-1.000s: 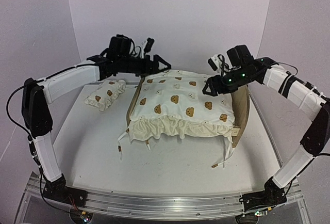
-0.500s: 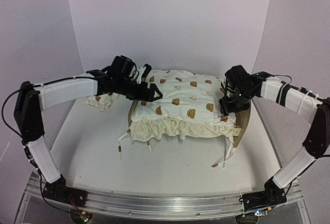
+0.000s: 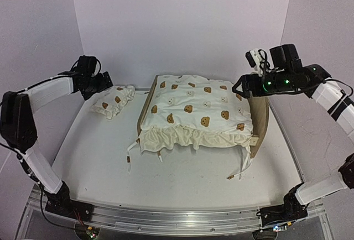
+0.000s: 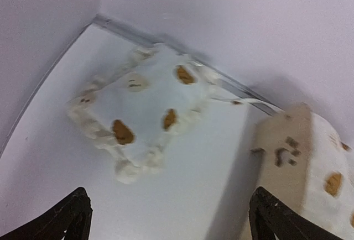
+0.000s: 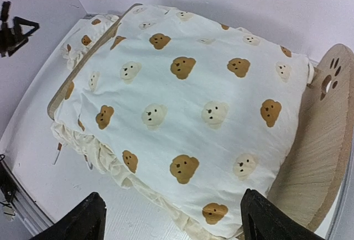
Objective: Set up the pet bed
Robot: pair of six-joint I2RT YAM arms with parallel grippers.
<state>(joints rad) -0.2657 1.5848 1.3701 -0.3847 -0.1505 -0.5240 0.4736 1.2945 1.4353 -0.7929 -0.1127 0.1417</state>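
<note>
- Since the earlier frame, both arms have been drawn back off the cushion (image 3: 193, 107). The left end effector (image 3: 105, 81) is now placed near the pillow (image 3: 113, 100), and the right end effector (image 3: 239, 85) is raised by the bed's right board.
- Left end effector: fingers spread wide apart, nothing held.
- Right end effector: fingers spread wide apart, nothing held.
- Pet bed (image 3: 260, 121): stood mid-desk (image 3: 182, 184), toward the rear, covered by the cushion, whose ruffle and ties are hung over the near edge.
- Pillow: laid on the desk, left of the bed, not touching it.
</note>
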